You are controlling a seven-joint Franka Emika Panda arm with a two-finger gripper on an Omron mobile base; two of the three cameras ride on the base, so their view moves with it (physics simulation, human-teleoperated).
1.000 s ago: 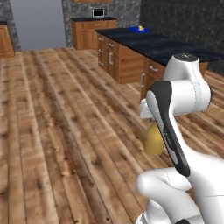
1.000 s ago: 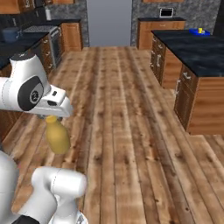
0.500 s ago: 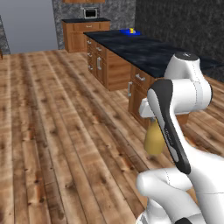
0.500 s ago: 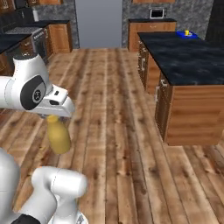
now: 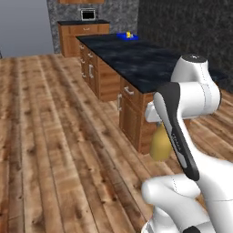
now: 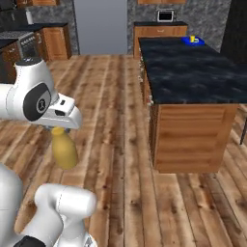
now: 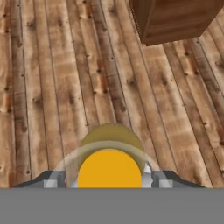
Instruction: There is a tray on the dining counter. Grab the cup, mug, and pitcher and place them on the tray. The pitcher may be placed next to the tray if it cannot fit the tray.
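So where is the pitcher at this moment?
The pitcher hangs from the end effector above the wooden floor, at the left of the right base view, short of the dining counter.

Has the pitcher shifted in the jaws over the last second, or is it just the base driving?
No. The pitcher hangs under the same white wrist; the dining counter has come nearer, so the base moved.

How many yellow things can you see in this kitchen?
2: the pitcher hanging from the robot's claw above the wooden floor, and a small yellow thing on the tray. Others may be hidden.
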